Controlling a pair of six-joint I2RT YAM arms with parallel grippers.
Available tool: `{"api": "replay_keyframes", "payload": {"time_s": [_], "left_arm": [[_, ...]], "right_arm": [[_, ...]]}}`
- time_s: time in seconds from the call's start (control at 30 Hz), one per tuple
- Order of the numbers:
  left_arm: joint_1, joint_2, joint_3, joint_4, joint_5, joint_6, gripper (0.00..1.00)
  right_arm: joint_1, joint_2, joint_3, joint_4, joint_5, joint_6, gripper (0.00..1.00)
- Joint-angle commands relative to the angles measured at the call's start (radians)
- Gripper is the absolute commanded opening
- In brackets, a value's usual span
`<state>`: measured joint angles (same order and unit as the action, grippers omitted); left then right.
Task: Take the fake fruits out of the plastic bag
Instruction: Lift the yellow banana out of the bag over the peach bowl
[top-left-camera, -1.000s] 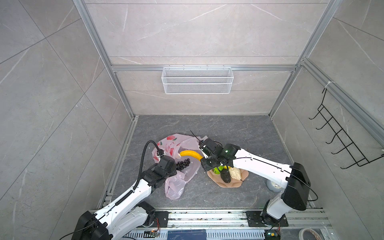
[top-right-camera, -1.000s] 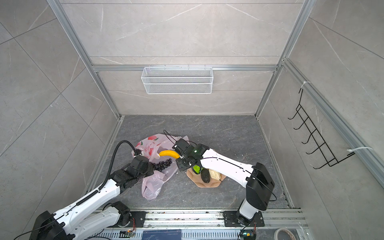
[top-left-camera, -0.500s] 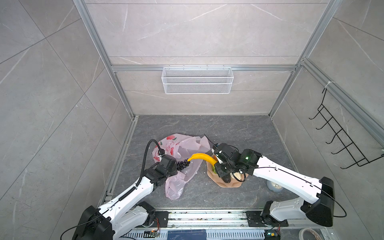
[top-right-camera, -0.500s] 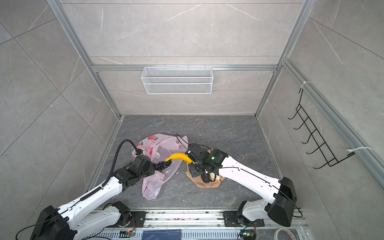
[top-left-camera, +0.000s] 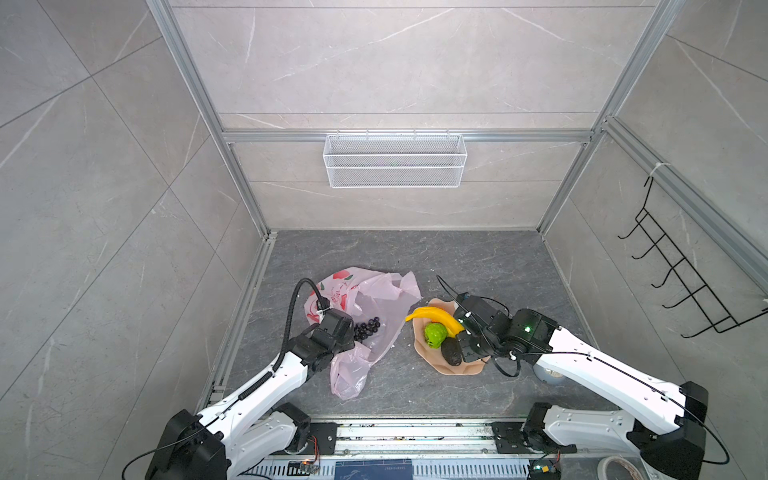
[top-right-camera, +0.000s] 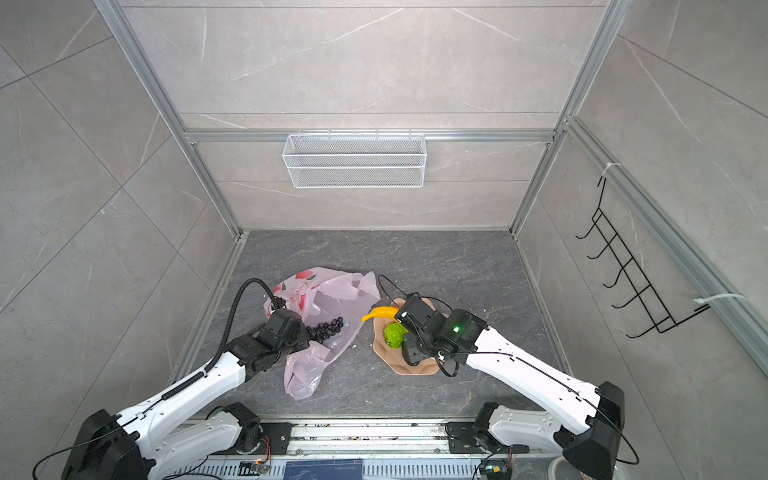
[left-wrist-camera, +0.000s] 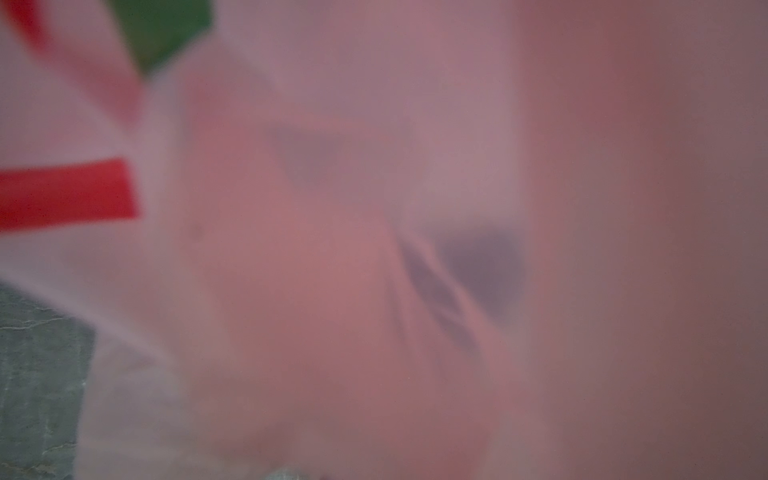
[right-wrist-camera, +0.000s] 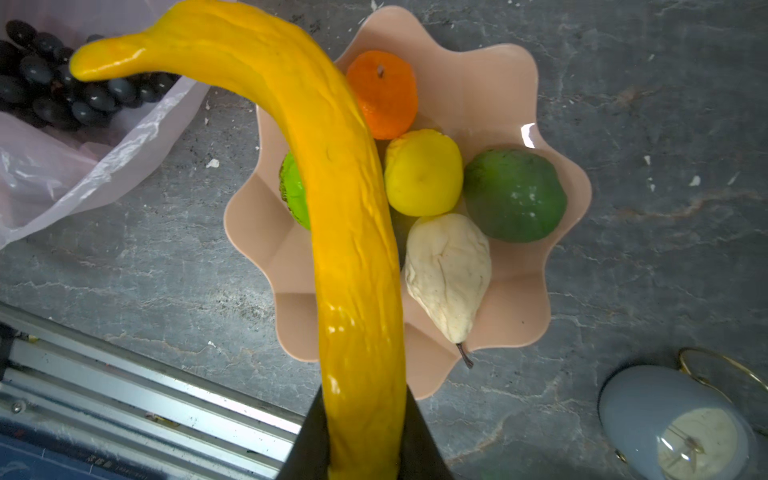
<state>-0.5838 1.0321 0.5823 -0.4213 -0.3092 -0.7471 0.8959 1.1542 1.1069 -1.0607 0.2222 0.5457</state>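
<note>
Grey surface (top-left-camera: 478, 266) carries the plastic bag (top-left-camera: 374, 299), grapes (top-left-camera: 368, 326) on it beside the left jaws pressed together, while right jaws pinch the banana (top-left-camera: 436, 318) over the plate (top-left-camera: 432, 361), whose orange (right-wrist-camera: 384, 93) only the right wrist view shows.

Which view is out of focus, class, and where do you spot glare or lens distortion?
Left wrist view: blurred throughout, bag covering most of it. Right wrist view: sharp, with glare on the plate rim and shine on the banana. Both top views: sharp, but wide-angle, the rails splaying outward.
</note>
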Motion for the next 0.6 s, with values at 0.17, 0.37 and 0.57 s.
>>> {"api": "replay_keyframes", "payload": {"time_s": [0.17, 0.37, 0.57], "left_arm": [[0.004, 0.031, 0.044, 0.027, 0.018, 0.021, 0.06], [0.004, 0.035, 0.042, 0.030, 0.024, 0.018, 0.06], [0.004, 0.023, 0.026, 0.032, 0.019, 0.015, 0.06]], "right_arm": [[-0.008, -0.077, -0.036, -0.071, 0.136, 0.163, 0.14], [-0.032, -0.057, -0.058, -0.096, 0.216, 0.230, 0.15], [-0.132, -0.027, -0.095, -0.049, 0.178, 0.197, 0.14]]}}
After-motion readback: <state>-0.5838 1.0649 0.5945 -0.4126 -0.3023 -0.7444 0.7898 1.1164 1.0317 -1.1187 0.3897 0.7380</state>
